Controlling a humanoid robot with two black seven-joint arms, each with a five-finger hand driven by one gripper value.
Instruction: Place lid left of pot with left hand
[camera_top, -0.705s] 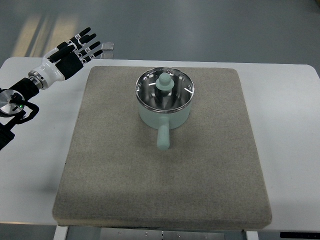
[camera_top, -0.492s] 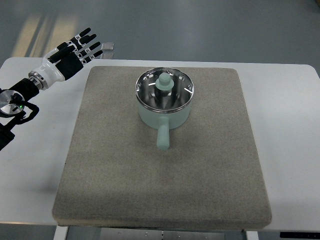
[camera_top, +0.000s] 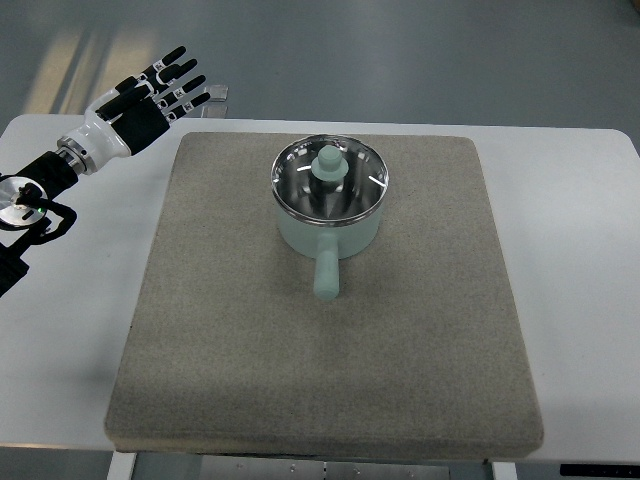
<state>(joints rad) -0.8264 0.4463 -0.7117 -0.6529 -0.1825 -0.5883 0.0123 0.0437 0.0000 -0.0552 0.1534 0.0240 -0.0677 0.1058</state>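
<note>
**Left hand hanging out way off to the side, lid sitting on the pot**

So the left hand (camera_top: 150, 92) is hovering over the far left corner of the white table (camera_top: 580, 230), well apart from everything. Its arm is coming in from the left edge and angling up and to the right. The fingers (camera_top: 183, 80) are stretching out straight and fanned a bit, holding nothing at all.

The lid (camera_top: 329, 179) is resting on top of the pale green pot (camera_top: 330, 232), shiny metal with a matching mint-green knob sticking up in the middle. The pot is sitting on the grey mat (camera_top: 250, 350), in the upper middle part of it, with its stubby green handle pointing toward the near edge. The mat is covering most of the table.
</note>
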